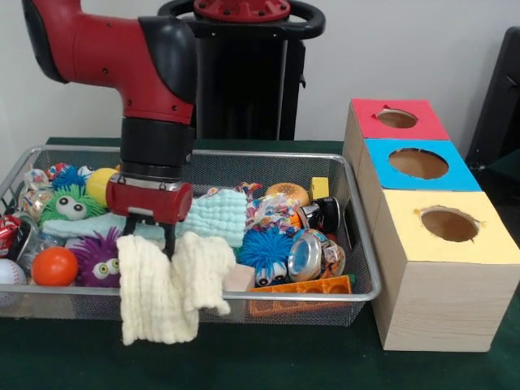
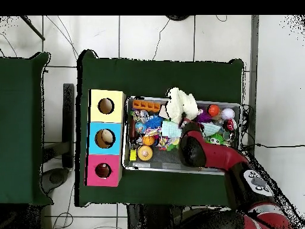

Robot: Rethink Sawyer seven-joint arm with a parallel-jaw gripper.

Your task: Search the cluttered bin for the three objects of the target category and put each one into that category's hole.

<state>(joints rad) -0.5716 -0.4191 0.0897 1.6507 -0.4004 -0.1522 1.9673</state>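
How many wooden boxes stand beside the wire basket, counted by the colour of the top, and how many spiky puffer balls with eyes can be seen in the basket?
Red-topped box: 1
Blue-topped box: 1
Yellow-topped box: 1
Spiky puffer balls with eyes: 3, namely green, purple, blue
Total: 6
A further blue spiky shape at the basket's back left is too hidden to count.

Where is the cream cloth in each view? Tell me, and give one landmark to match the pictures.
Front view: the cream cloth hangs over the bin's near rim, lower left, at the gripper.
Overhead view: the cream cloth lies over the bin's upper rim, at centre.
Shared landmark: the yellow box, at the bin's end nearest the cloth's rim.
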